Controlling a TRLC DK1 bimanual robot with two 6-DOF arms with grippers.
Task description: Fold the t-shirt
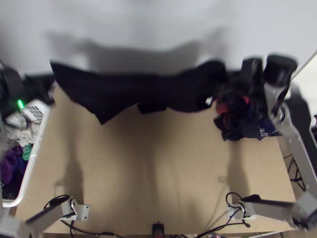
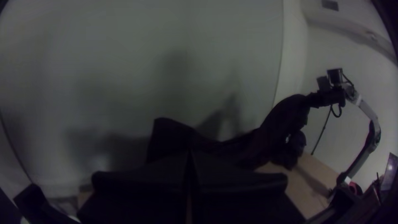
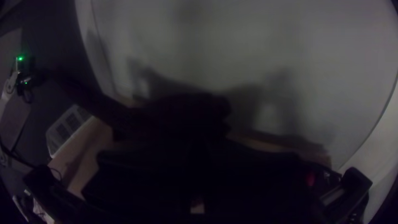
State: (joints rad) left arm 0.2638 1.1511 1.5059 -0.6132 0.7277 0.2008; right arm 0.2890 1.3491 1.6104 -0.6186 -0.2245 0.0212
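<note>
Above the counter (image 1: 198, 158), dark t-shirt (image 1: 134, 88)
Left claw (image 2: 190, 153), right claw (image 3: 200, 145) pinch it; likely light, limp, best held by corners.

From above, you have one table (image 1: 186, 170), one black t-shirt (image 1: 138, 89) at twelve o'clock, and two arms: your left arm (image 1: 45, 218) based at eight, your right arm (image 1: 295, 139) at four. Count two grippers, the left gripper (image 1: 49, 83) at ten, the right gripper (image 1: 232, 77) at two; one clothes heap (image 1: 237, 133) at three; one white basket (image 1: 28, 180) at eight.
</note>
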